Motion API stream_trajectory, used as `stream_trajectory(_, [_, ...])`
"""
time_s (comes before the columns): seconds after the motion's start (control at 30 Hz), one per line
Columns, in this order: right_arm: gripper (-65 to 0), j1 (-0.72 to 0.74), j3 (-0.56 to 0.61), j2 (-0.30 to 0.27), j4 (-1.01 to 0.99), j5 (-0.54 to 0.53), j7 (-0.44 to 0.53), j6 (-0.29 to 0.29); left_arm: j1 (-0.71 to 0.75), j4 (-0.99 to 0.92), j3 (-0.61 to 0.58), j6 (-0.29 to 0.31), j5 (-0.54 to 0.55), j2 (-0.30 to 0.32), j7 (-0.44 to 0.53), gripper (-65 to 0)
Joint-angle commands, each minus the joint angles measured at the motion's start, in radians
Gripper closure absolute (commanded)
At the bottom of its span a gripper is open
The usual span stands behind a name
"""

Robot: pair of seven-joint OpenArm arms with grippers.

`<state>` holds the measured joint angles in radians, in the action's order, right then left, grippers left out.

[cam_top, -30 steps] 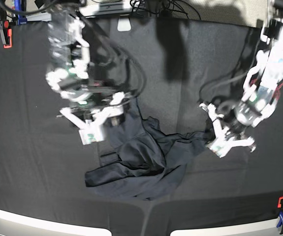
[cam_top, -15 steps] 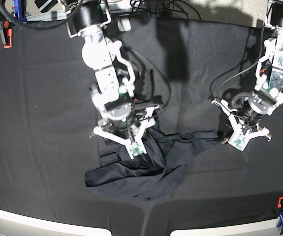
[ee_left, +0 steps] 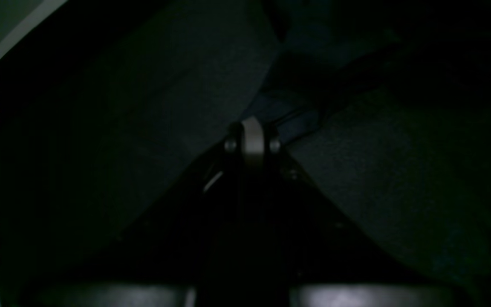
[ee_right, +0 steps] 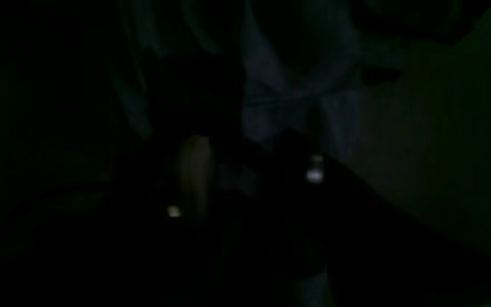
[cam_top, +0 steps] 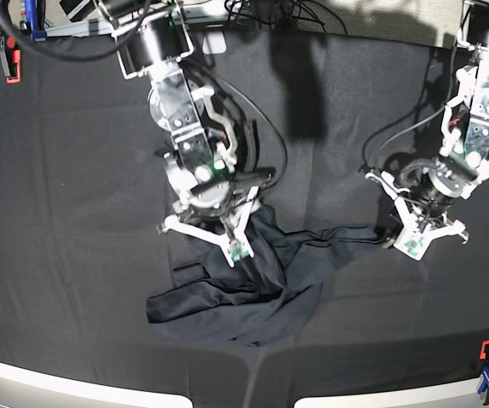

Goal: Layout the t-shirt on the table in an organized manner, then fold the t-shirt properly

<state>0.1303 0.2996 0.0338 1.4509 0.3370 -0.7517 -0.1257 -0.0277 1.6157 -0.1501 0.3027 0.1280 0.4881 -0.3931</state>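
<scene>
Shirt [cam_top: 244,285] is seen crumpled mid-counter [cam_top: 65,255] in the base view, one shirt between two arms. Left pincer [cam_top: 397,240] is clenched on a stretched corner, also seen in its wrist view. Right pincer [cam_top: 218,242] is over cloth; its state cannot be told from its dark wrist view. A bunched grab could tangle layers.

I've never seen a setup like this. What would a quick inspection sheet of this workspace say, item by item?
Surface: table covered in black cloth, clamps at corners.
Job's things: t-shirt crumpled in a heap near the middle, one part stretched toward the left gripper.
Clutter: nothing seen.
Grippers: left gripper shut at the t-shirt's stretched end; right gripper low over the heap, fingers partly closed, grip unclear.
Cables: black cables loop along both arms.
Surroundings: wires and gear beyond the far edge.
</scene>
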Motion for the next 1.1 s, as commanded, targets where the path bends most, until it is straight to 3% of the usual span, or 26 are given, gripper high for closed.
stream_trajectory(0.0, [-14.2, 0.019, 0.002, 0.008, 0.024, 0.031, 0.021, 0.013, -0.016, 0.018, 0.007, -0.007, 0.005, 0.011, 0.026, 0.0])
stream_trajectory(0.1, [0.0, 0.017, 0.002, 0.004, 0.042, 0.106, 0.012, 0.013, -0.016, 0.018, 0.007, -0.007, 0.005, 0.011, 0.026, 0.0])
stream_trajectory(0.27, [0.0, 0.016, 0.002, -0.021, 0.16, 0.165, -0.083, 0.013, -0.016, 0.013, 0.007, -0.007, 0.005, 0.011, 0.026, 0.0])
stream_trajectory(0.43, [0.0, 0.012, -0.002, -0.082, 0.455, 0.164, -0.214, 0.012, -0.007, 0.012, 0.007, -0.007, 0.005, 0.011, 0.023, 0.0])
stream_trajectory(0.63, [0.0, -0.089, -0.063, -0.079, 0.719, 0.162, -0.171, 0.011, 0.031, 0.012, 0.007, -0.007, 0.005, 0.011, 0.023, 0.0])
stream_trajectory(0.77, [0.0, -0.158, -0.181, -0.078, 0.812, 0.161, -0.175, 0.011, 0.053, 0.012, 0.006, -0.007, 0.006, 0.01, 0.023, 0.0])
stream_trajectory(0.93, [0.0, -0.269, -0.424, -0.079, 0.815, 0.147, -0.221, 0.006, 0.055, 0.012, 0.006, -0.006, 0.04, 0.007, 0.028, -12.8])
stream_trajectory(1.07, [0.0, -0.372, -0.615, -0.094, 0.815, 0.04, -0.281, -0.084, 0.056, 0.012, 0.006, -0.006, 0.042, 0.003, 0.027, -13.2])
